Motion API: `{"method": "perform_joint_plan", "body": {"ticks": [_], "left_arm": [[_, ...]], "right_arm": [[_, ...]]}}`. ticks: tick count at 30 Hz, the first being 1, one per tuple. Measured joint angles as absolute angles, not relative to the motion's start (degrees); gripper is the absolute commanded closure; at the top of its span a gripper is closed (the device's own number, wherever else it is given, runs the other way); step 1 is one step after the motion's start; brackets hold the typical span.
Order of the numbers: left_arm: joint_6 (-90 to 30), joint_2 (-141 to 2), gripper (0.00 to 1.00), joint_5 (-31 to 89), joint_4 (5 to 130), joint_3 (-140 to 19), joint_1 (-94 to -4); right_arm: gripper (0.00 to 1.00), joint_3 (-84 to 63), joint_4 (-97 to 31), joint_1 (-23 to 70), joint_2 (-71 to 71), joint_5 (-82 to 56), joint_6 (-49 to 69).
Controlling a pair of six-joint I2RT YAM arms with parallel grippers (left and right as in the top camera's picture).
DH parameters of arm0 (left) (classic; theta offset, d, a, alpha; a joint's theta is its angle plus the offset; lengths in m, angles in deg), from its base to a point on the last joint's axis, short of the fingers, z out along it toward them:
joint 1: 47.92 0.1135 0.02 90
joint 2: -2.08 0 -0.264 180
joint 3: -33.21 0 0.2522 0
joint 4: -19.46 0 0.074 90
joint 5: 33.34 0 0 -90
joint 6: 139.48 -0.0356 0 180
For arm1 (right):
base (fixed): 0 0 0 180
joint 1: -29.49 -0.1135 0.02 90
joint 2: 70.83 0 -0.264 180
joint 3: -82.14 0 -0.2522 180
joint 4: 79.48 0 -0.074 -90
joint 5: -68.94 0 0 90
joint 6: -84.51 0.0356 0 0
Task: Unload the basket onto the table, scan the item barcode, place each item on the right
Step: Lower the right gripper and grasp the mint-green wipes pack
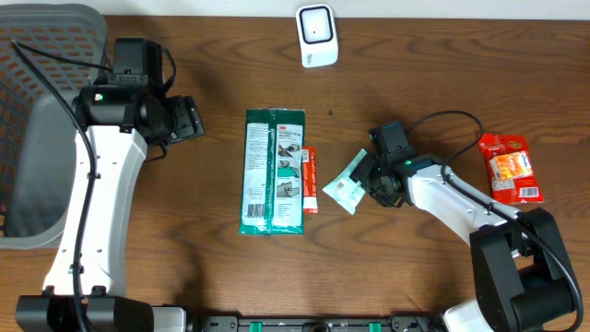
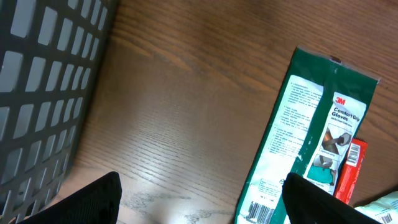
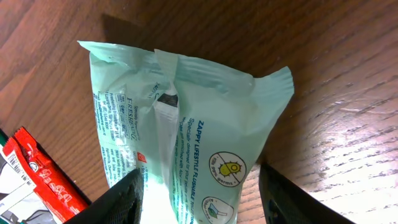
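The right gripper (image 3: pixel 199 186) is straddling the wipes pack (image 3: pixel 186 118); I cannot tell if it is pinching. The left gripper (image 2: pixel 200 186) is hanging spread wide.

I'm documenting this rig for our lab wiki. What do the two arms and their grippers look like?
The left arm and right arm both have smooth white links joined by black joint housings. Each has a small green light on a black joint and a thin black cable running alongside. The left gripper and right gripper are black, with blunt matte fingers.

"3M" glove pack (image 2: pixel 311 143), "ZAPPY" wipes pack (image 3: pixel 199 124)
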State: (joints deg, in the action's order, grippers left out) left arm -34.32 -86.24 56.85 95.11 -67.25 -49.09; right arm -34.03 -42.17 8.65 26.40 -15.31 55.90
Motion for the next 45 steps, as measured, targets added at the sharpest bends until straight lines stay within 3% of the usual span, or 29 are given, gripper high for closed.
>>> {"method": "perform_joint_plan", "body": {"ticks": [7,14,22,24,32,45], "left_arm": [[-34.32,-86.24,0.17,56.85,95.11,-67.25,-49.09],[-34.32,-86.24,0.17,56.85,95.13,-67.25,-49.09],[-34.32,-86.24,0.17,56.85,95.11,-67.25,-49.09],[-34.32,-86.24,0.17,56.85,95.11,-67.25,-49.09],[-34.32,-86.24,0.17,56.85,95.11,-67.25,-49.09],[-34.32,-86.24,0.17,56.85,95.11,-67.25,-49.09]], "right_arm": [[0.56,-34.08,-41.68,8.65,26.40,-15.35,56.18],[0.67,-34.08,-41.86,8.65,26.40,-15.07,56.25],[0.88,-34.01,-42.27,8.65,26.35,-14.54,55.07],[0.99,-34.01,-42.32,8.65,26.25,-14.48,54.67],[0.99,-34.01,-42.84,8.67,25.79,-14.43,47.61],[0.99,-34.36,-42.49,10.68,19.86,-12.75,17.10]]}}
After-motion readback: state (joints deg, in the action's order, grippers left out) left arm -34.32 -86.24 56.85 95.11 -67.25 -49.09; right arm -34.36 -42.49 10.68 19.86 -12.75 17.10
